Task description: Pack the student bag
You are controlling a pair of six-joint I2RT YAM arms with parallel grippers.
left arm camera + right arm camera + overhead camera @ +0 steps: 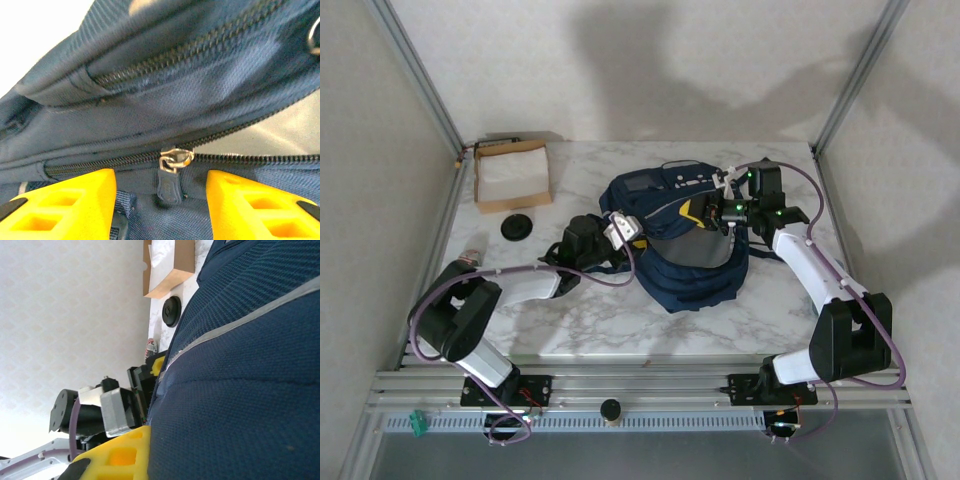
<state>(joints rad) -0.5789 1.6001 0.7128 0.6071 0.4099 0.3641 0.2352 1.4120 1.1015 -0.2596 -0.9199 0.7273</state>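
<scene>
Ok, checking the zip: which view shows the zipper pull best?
Left wrist: the zipper pull sits sharp inside the open left tool. On the student bag from the top, it is too small to tell; right wrist gives bag fabric.

top: overhead, looking down | both wrists: close against student bag (pixel 692 287), shared by all views

readable text: none | student bag (pixel 695 280): markings too small to read
</scene>
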